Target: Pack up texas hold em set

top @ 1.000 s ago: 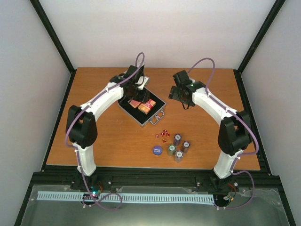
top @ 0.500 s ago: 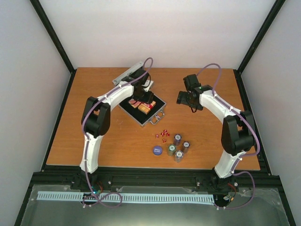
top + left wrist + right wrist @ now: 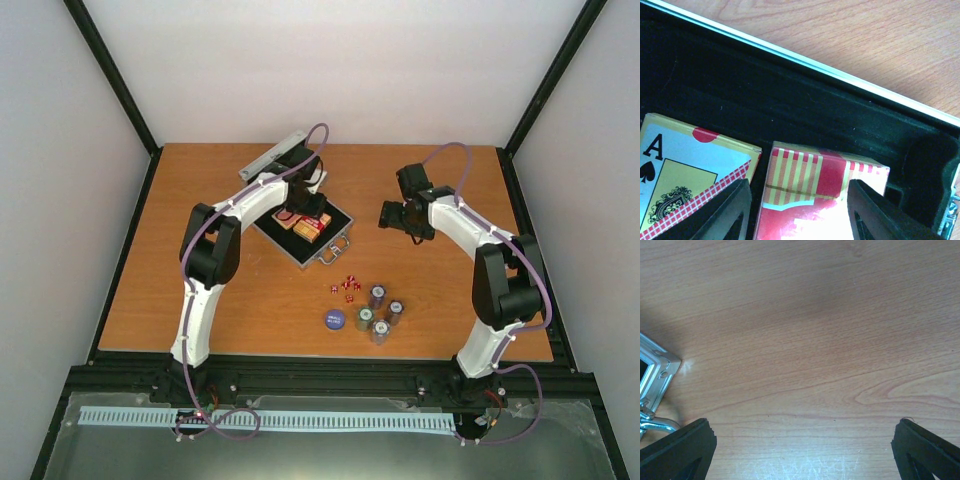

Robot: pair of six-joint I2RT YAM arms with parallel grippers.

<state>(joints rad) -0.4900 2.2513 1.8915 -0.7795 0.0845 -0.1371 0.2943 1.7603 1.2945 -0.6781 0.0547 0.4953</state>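
Silver metal is edging the open case (image 3: 283, 246), which is sitting just above the centre of the overhead frame on the wooden surface (image 3: 200, 290). Two red-orange card decks (image 3: 815, 190) are being held in its black lining. The left claw (image 3: 800, 210) is being held over the striped deck, fingers apart. The right claw (image 3: 800, 450) is being held wide apart over bare wood, to the right of the case. Chip stacks (image 3: 381, 311), red dice (image 3: 346, 285) and a blue disc (image 3: 335, 319) are lying lower in the frame, outside the case.

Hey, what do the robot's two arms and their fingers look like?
The left arm and right arm both have curved white links joined by chunky black joints, with a purple cable looping along each. The fingers are plain matte black wedges.
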